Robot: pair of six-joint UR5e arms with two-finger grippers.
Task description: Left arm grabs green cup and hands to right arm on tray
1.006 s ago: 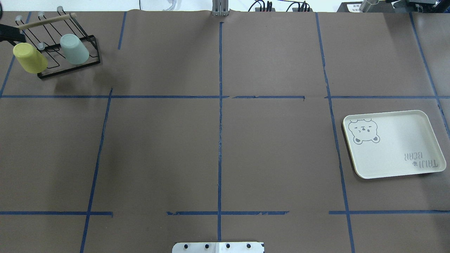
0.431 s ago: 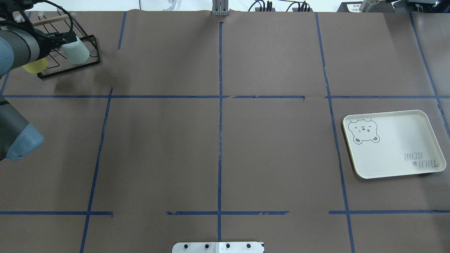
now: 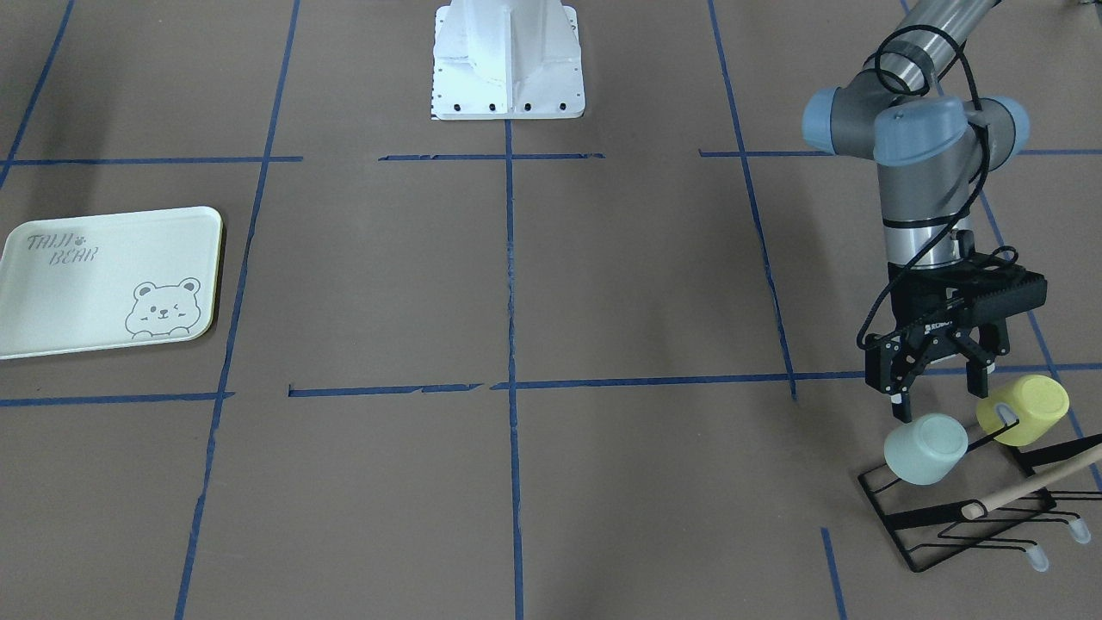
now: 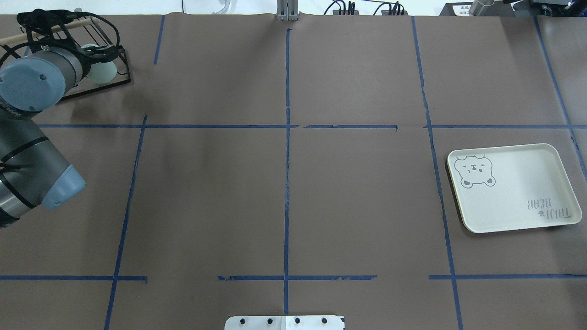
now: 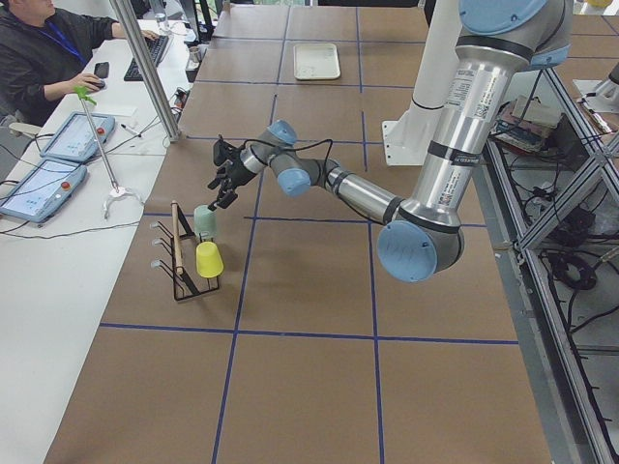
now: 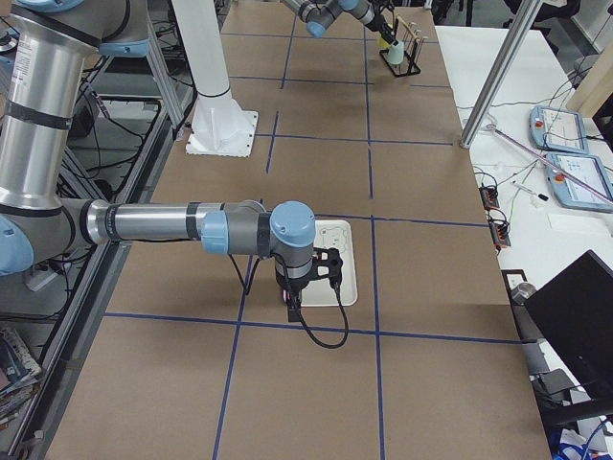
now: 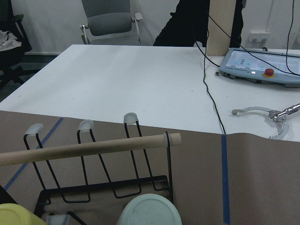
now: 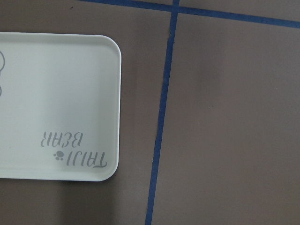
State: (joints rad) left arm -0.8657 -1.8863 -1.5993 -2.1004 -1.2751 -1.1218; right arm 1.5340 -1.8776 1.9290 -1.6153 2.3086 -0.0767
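The pale mint green cup (image 3: 925, 448) hangs upside down on a black wire rack (image 3: 964, 517), next to a yellow-green cup (image 3: 1024, 409). My left gripper (image 3: 941, 400) hovers just above the green cup, open, with nothing between its fingers. In the left wrist view the green cup (image 7: 149, 212) shows at the bottom edge. From overhead, the left arm (image 4: 27, 87) covers part of the green cup (image 4: 104, 72). The tray (image 4: 511, 188) lies at the far right. The right arm's gripper (image 6: 292, 295) hangs by the tray (image 6: 345, 251); it is open.
A wooden dowel (image 7: 89, 147) runs along the rack's top. The yellow-green cup (image 7: 16, 216) sits at the lower left of the left wrist view. Blue tape lines cross the brown table. A white side table with control pendants (image 5: 48, 159) and a seated person lie beyond the rack.
The left arm swung in from the left edge of the overhead view and reached over the rack. It now hides the yellow-green cup and part of the green cup.
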